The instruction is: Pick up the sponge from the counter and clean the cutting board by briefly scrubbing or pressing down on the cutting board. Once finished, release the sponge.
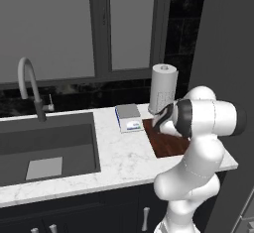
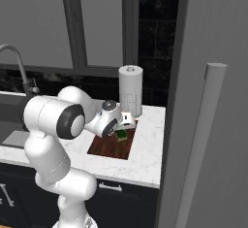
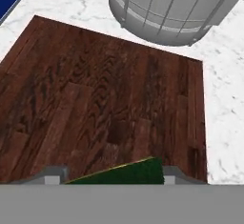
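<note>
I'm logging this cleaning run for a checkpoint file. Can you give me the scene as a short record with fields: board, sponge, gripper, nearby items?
board: flat dark reddish-brown wooden cutting board, lying on the white marble counter
sponge: small yellow-green block with dark green scrub layer, between the fingers, over the board
gripper: two-finger gripper, closed on the sponge, pointing down at the board
contact: cannot tell whether the sponge touches the board
nearby: white paper towel roll behind the board; grey-and-white kitchen scale to its left; dark grey sink basin
</note>
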Robot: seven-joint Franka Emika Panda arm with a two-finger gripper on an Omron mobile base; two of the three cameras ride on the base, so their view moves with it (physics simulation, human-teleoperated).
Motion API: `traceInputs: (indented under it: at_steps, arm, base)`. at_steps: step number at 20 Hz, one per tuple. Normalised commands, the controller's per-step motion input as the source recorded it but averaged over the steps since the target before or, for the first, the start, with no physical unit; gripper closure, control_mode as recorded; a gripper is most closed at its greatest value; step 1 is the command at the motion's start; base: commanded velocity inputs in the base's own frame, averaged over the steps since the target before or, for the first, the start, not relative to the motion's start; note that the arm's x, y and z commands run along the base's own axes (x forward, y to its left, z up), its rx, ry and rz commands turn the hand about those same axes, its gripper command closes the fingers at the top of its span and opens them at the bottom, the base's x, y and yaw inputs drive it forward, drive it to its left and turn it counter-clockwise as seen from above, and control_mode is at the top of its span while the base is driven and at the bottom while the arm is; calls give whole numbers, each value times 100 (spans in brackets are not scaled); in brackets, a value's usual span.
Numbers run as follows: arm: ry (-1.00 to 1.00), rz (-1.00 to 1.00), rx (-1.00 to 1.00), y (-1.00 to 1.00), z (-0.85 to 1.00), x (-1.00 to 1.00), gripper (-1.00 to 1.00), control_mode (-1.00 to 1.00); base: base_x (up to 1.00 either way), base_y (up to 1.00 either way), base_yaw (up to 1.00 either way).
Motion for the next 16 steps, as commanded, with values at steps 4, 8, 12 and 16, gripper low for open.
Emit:
traceInputs:
  at_steps: [4,8,12,16]
  arm:
    - [4,0,4,3,0,54,100,-100]
    - [6,0,3,8,-1,13,100,-100]
    - [2,2,0,22,-12,0,100,-100]
    - [3,3,0,31,-20,-6,100,-100]
  base:
    - [0,0,0]
    - [0,0,0]
    - [0,0,0]
    - [0,0,0]
